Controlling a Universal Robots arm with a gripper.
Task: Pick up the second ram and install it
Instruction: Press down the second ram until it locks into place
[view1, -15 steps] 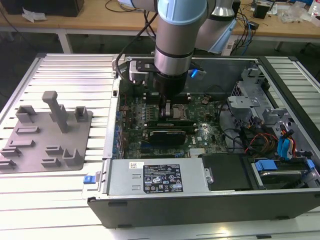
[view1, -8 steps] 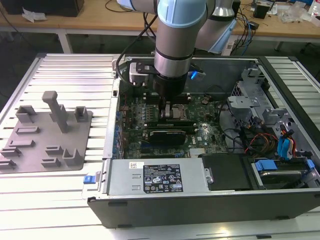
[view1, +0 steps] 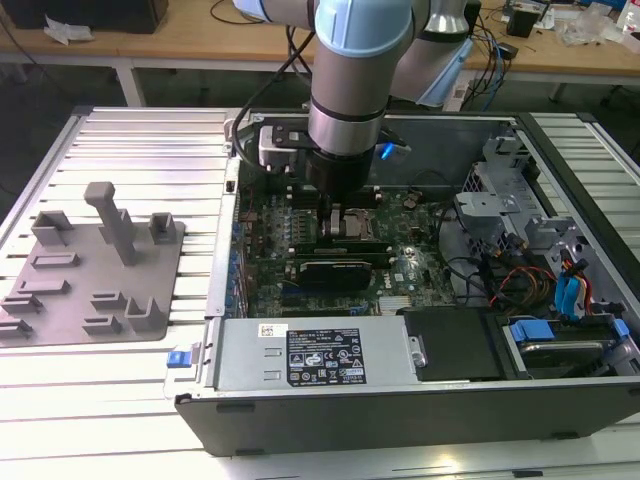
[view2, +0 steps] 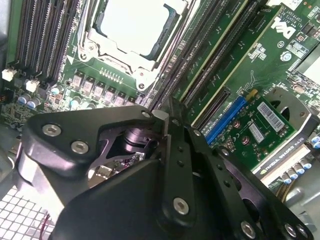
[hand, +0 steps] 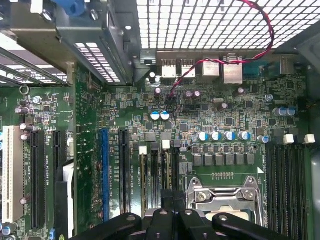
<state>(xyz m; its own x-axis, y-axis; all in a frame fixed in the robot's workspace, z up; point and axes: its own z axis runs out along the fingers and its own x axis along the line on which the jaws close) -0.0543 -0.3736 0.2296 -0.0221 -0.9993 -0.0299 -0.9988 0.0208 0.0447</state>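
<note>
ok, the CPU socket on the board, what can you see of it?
The CPU socket is a square silver metal frame, with screws at the corners that show, closed over a pale, flat processor lid. No cooler sits on it. It lies flat on the green motherboard, with black memory slots along two opposite sides and a row of small grey blocks along another edge.

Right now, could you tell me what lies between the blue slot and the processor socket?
Between blue slot and processor socket, the first wrist view shows a black slot and narrow memory slots.
</note>
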